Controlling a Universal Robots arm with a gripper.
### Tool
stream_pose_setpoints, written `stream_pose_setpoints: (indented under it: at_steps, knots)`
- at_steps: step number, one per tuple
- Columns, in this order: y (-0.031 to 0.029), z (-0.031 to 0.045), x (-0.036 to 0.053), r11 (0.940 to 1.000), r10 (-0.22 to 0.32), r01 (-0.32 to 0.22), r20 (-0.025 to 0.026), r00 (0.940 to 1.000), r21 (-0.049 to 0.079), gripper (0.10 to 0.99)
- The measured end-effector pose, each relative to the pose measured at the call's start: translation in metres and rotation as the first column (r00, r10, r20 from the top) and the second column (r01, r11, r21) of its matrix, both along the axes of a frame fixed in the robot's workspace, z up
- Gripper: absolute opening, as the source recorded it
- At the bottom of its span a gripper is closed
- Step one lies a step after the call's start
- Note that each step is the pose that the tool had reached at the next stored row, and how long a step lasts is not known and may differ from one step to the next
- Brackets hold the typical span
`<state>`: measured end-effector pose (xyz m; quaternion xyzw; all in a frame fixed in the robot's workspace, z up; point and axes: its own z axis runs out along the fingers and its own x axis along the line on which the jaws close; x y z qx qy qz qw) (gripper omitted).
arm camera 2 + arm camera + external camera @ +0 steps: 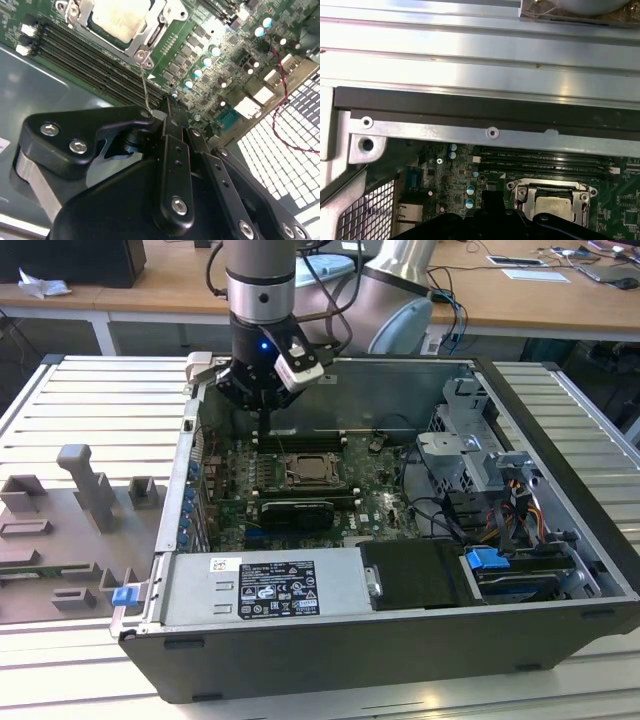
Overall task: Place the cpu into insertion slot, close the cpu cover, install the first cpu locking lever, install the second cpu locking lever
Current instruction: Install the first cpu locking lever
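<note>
The cpu (pixel 120 17) lies flat in the insertion slot (pixel 312 472) on the green board, its pale metal top also showing in the first wrist view (pixel 554 207). The silvery cpu cover (pixel 156 34) lies down around it. From the socket corner a thin wire locking lever (pixel 145 87) rises to my fingertips. My gripper (pixel 164 116) is shut beside the lever's end. In the exterior view the gripper (pixel 262 428) hangs inside the open computer case, just beyond the socket's far left corner.
Long black memory slots (pixel 85 55) run beside the socket. The case's perforated rear wall (pixel 280 150) and a red-black cable (pixel 280 100) are close by. A power supply (pixel 260 585) and drive cage (pixel 470 455) fill the case's near and right sides.
</note>
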<state>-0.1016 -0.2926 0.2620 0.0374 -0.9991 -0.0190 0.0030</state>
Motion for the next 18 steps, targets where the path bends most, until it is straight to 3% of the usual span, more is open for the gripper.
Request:
stream_pose_setpoints:
  at_steps: [4, 8, 13, 14, 15, 18]
  knots:
    - [0.0, -0.0009, 0.0084, 1.0, 0.0, 0.0, 0.0, 1.0, 0.0, 0.106]
    - [0.0007, -0.006, 0.0387, 1.0, 0.0, 0.0, -0.0007, 1.0, 0.0, 0.106]
    - [0.001, -0.0123, 0.0616, 1.0, 0.0, 0.0, -0.0006, 1.0, 0.0, 0.106]
    - [0.0011, -0.0131, 0.0635, 1.0, 0.0, 0.0, -0.0006, 1.0, 0.002, 0.106]
    - [0.001, -0.014, 0.0659, 0.9998, 0.0, 0.0, -0.0007, 1.0, 0.02, 0.106]
    - [0.0011, -0.0171, 0.0668, 0.9996, 0.0, 0.0, -0.0006, 1.0, 0.03, 0.106]
